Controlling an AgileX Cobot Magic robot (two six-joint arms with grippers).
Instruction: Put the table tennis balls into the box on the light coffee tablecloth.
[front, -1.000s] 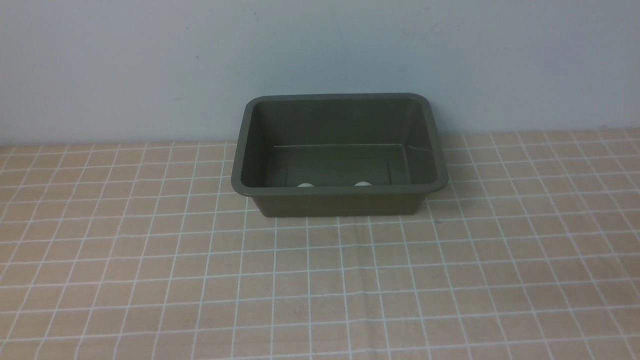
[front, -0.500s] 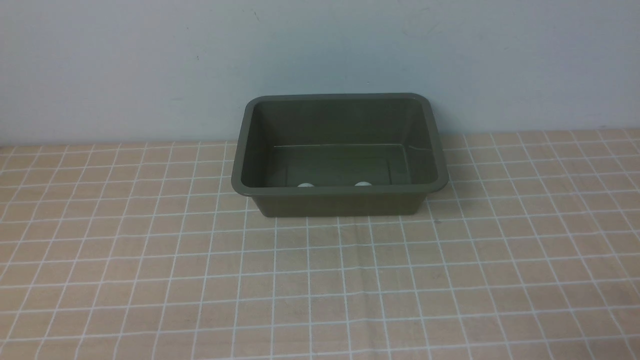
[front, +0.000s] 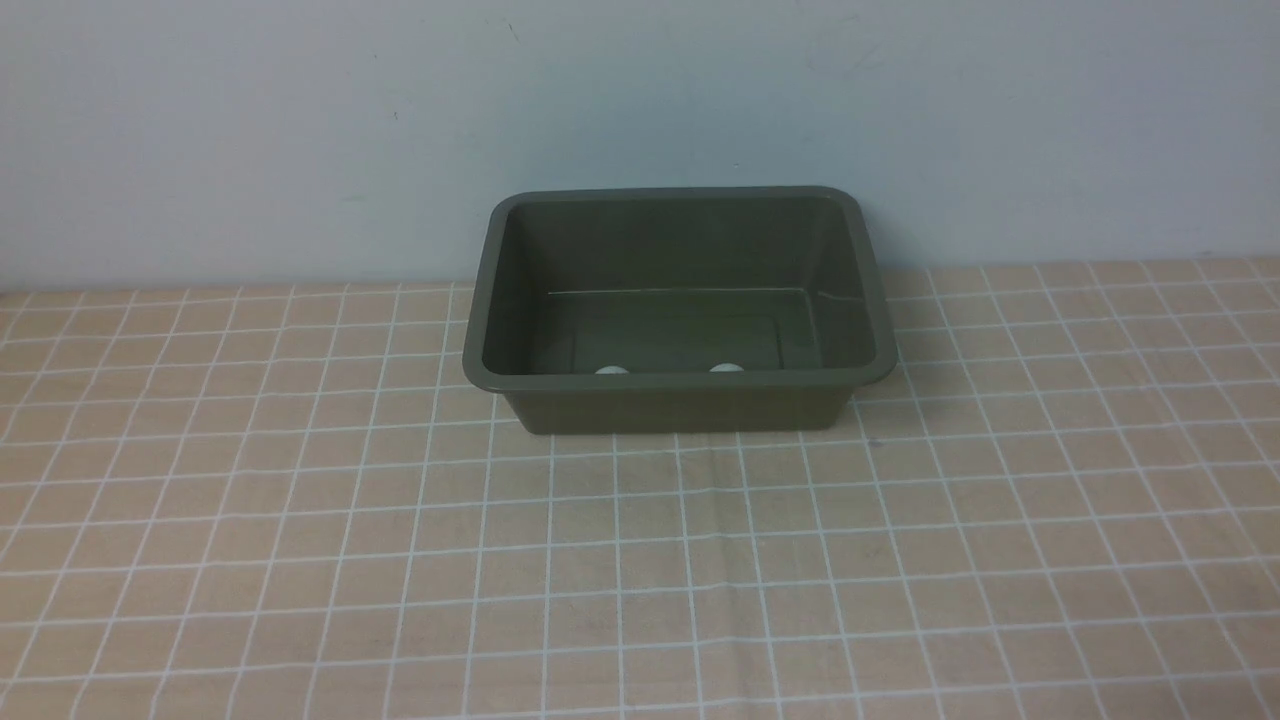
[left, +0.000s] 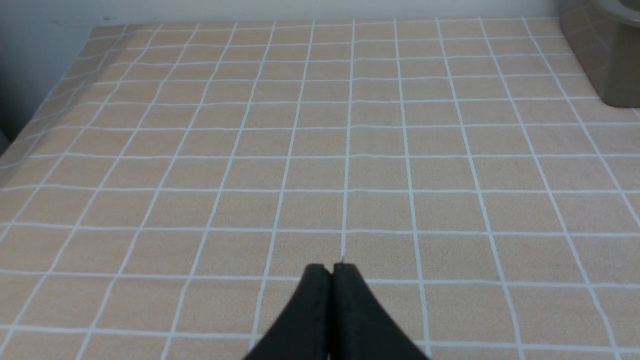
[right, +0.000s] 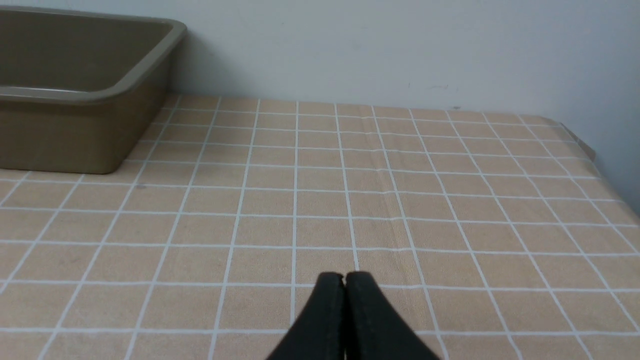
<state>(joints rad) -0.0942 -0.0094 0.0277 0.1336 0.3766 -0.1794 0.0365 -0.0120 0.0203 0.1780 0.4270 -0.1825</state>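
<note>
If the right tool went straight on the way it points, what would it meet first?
Probably only the tablecloth: the shut right tool points past the box, which sits off to one side. Depth is unclear.

Two table tennis balls are in sight, one (front: 611, 370) and another (front: 726, 368), both white (only their tops peek over the near rim). One box (front: 680, 400), dark olive-green. One light coffee tablecloth (front: 640, 560), crossed with thin white lines. Two grippers, counted from the wrist cameras: the left gripper (left: 331, 270) and the right gripper (right: 344, 278), each with two black fingers.
</note>
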